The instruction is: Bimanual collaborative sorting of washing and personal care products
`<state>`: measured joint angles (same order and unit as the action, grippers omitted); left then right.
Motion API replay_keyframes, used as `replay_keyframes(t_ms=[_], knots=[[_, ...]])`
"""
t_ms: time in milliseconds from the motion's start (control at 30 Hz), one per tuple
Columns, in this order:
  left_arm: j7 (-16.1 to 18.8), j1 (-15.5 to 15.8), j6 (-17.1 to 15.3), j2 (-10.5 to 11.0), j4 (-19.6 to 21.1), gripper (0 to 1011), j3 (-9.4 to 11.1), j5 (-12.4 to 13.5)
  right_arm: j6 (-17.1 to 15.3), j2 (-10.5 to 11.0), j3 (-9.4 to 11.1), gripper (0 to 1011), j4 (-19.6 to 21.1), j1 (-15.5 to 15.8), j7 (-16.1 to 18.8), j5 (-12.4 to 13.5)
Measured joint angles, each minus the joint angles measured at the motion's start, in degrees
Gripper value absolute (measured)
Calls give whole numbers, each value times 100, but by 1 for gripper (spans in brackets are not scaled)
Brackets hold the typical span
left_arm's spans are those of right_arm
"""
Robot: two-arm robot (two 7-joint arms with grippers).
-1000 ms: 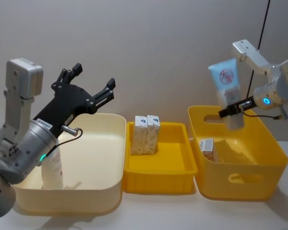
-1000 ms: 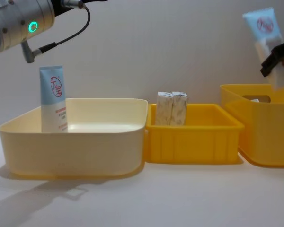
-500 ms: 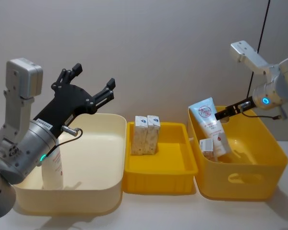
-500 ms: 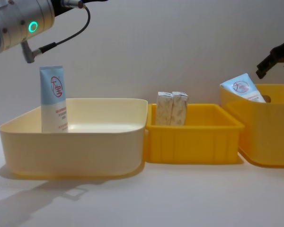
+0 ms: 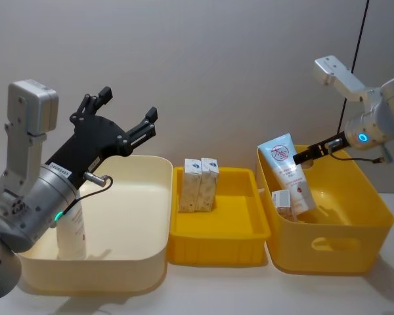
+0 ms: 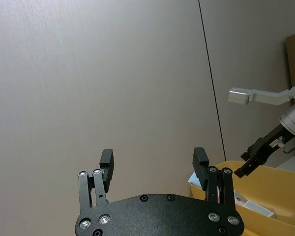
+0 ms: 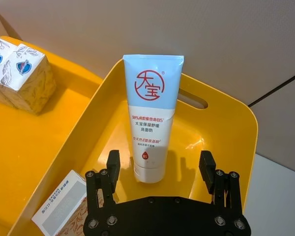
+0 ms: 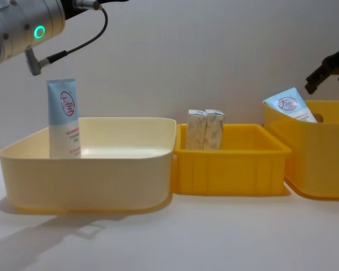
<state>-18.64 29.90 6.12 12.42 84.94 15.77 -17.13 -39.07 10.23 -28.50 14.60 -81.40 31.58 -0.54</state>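
Leaning against the rear-left wall of the deep yellow bin (image 5: 328,246), the squeeze tube (image 5: 286,172) rests cap down, clear of the right gripper (image 7: 160,164), whose jaws stand open just above it. 1 carton (image 5: 283,201) lies beside the tube. The left gripper (image 5: 121,111) hangs open above the cream bin (image 5: 128,262).

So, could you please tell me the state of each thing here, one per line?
Left gripper: open, empty, raised over the cream bin.
Right gripper: open, empty, above the right bin.
Left tube: upright in the cream bin.
Right tube: leaning in the right bin, not held.
Two cartons: upright, side by side in the middle bin.
Third carton: in the right bin, beside the tube.
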Motion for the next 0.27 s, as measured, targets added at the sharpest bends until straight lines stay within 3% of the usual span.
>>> replay_keyframes(t_ms=[267], knots=[[0, 0, 0, 0, 0, 1000, 0, 0, 13, -7, -6, 1001, -38, -16, 10, -5]])
